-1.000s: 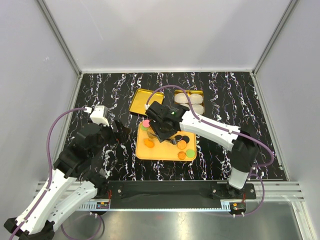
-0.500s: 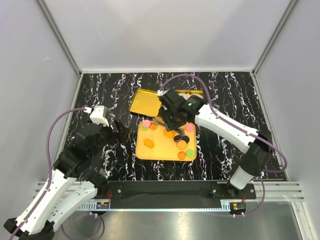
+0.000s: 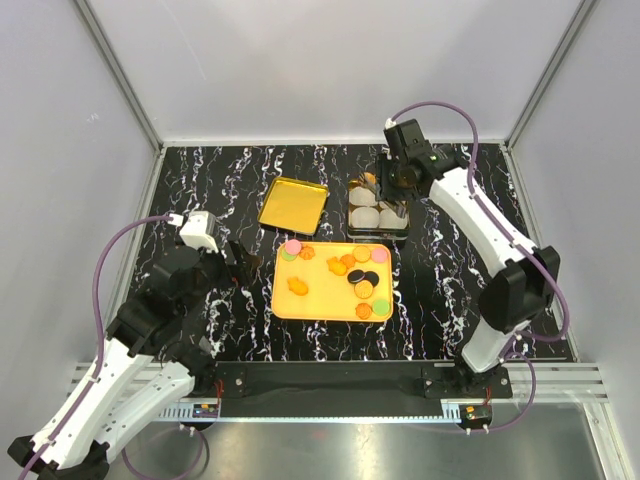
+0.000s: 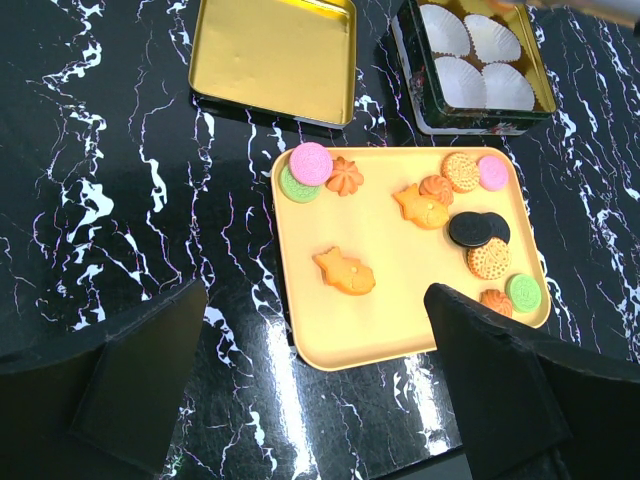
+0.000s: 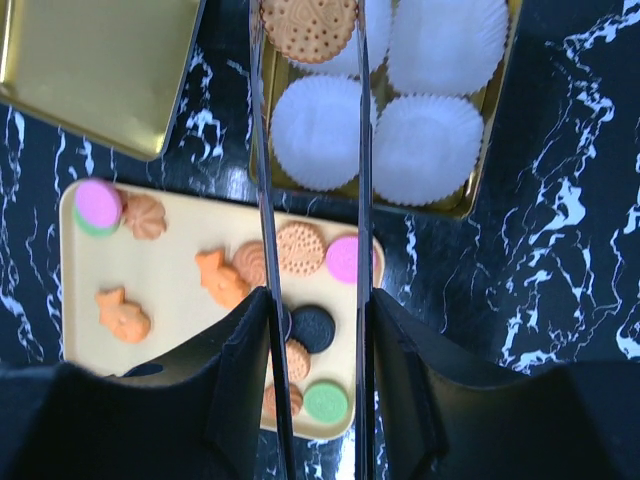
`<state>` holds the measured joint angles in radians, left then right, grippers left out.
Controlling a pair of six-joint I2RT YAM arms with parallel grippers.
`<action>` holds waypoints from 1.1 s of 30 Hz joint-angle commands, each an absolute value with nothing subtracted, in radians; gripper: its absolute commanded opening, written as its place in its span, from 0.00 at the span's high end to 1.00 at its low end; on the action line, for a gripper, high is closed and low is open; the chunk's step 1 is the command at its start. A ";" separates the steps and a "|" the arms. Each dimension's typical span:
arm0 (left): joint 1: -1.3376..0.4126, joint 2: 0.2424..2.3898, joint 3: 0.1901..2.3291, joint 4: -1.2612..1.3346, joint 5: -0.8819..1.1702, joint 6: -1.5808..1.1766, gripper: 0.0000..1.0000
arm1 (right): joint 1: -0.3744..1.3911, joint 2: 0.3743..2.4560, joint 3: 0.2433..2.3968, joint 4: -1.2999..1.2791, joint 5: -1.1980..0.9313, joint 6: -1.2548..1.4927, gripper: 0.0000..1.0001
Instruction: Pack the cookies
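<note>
The right end effector (image 5: 308,45) is clamped on one cookie (image 5: 308,22), pinched edge to edge between its two long thin fingers (image 5: 262,150). It is a round tan biscuit with a scalloped rim and a dotted, stamped face, held above the white pleated paper cups (image 5: 445,45) in an open tin (image 5: 487,150). The other cookies (image 4: 343,272) lie loose on a yellow-orange tray (image 4: 400,320) just near of the tin: two orange fish shapes, an orange flower, orange swirls, two more tan dotted rounds, a pink disc overlapping a green one at the far-left corner, another pink, another green, and a pair of overlapping black ones. Any lettering stamped on them is too small to read, as is the print on the tin's dark patterned side. The left end effector (image 4: 315,295) hangs over the bare counter left of the tray, jaws spread wide with nothing between them. A gold lid (image 4: 270,50) rests left of the tin on the black white-veined counter (image 4: 100,180).
</note>
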<state>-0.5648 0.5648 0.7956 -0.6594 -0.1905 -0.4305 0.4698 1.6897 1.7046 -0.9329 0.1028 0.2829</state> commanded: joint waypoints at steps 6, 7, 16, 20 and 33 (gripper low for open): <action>-0.569 0.571 0.796 -0.626 -0.187 -0.425 0.01 | 0.431 1.874 1.868 -0.903 0.087 0.253 0.52; -0.569 0.568 0.796 -0.627 -0.189 -0.423 0.01 | 0.431 1.879 1.861 -0.893 0.089 0.255 0.52; -0.569 0.569 0.793 -0.624 -0.189 -0.426 0.01 | 0.431 1.899 1.813 -0.877 0.132 0.249 0.51; -0.569 0.571 0.795 -0.624 -0.189 -0.426 0.01 | 0.431 1.904 1.799 -0.876 0.123 0.245 0.51; -0.569 0.572 0.795 -0.627 -0.193 -0.428 0.01 | 0.431 1.910 1.769 -0.867 0.104 0.235 0.44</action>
